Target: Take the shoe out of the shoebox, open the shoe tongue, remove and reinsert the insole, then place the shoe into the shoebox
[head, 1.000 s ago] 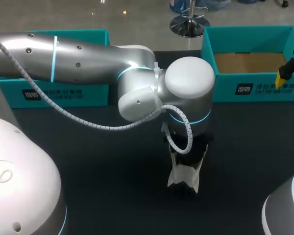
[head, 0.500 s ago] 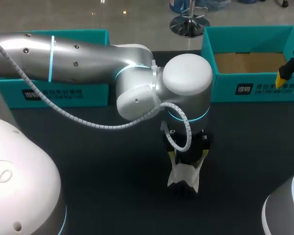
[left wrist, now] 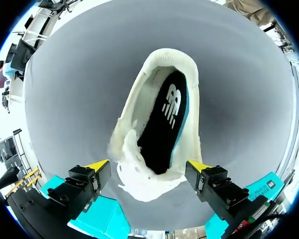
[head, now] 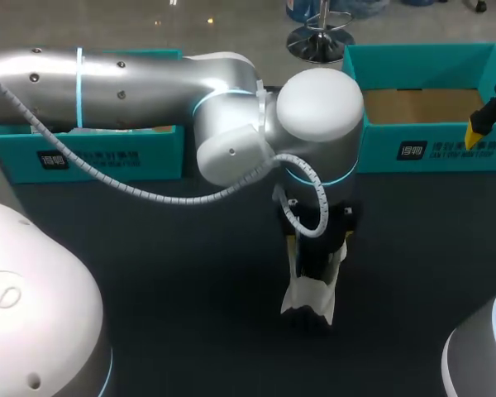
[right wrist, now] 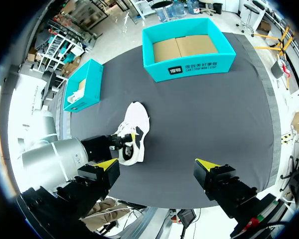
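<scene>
White shoe (left wrist: 134, 112) lies on bench (left wrist: 74, 84), black insole (left wrist: 167, 119) inside. L pincer (left wrist: 147, 167) apart, either side of tongue end. Probably insole pull: descend straight, pinch insole edge only, not lining.

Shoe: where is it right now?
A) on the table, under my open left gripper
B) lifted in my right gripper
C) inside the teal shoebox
A: the white shoe lies on the dark table, with the left gripper open over it, one finger on each side.

Dark table (head: 149, 273) (matte, grey-black)
</scene>
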### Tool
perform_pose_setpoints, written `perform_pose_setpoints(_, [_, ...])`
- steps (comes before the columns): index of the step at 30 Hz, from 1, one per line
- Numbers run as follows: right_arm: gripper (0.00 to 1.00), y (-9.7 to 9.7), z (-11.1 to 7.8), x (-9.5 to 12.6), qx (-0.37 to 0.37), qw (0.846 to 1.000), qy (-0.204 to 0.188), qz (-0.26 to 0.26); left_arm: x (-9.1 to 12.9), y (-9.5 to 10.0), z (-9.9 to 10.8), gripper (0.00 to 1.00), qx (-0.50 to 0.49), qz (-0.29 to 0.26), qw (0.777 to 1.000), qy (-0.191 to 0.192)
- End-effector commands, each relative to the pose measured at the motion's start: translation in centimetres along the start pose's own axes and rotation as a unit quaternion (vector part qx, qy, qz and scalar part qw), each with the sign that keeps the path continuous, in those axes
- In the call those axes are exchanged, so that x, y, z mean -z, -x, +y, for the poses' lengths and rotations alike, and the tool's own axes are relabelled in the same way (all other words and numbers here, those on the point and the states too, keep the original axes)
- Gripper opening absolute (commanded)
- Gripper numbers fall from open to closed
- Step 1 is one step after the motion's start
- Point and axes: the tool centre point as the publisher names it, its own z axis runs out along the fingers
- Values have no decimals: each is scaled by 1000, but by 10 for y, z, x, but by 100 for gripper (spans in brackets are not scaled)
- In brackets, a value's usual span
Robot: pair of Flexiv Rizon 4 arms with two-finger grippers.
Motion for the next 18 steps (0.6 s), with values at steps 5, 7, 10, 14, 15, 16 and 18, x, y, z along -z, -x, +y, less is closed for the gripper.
perform_pose_setpoints(5, [100, -1, 3, 0, 0, 1000, -3, -2, 42, -11, 27, 100, -60, 21, 998, -20])
perform_pose_setpoints(7, [100, -1, 3, 0, 0, 1000, -3, -2, 45, -13, 31, 100, -64, 18, 998, -23])
perform_pose_setpoints(10, [100, -1, 3, 0, 0, 1000, -3, -2, 43, -14, 32, 0, -61, 11, 998, -26])
perform_pose_setpoints(14, [100, -1, 3, 0, 0, 1000, -3, -2, 35, -10, 26, 0, -55, 0, 998, -27])
perform_pose_setpoints(15, [100, -1, 3, 0, 0, 1000, -3, -2, 32, -9, 24, 0, -53, -1, 998, -28])
perform_pose_setpoints(16, [100, -1, 3, 0, 0, 1000, -3, -2, 30, -9, 21, 0, -51, -4, 998, -35])
perform_pose_setpoints(18, [100, -1, 3, 0, 0, 1000, -3, -2, 23, -9, 14, 0, -50, -4, 998, -35])
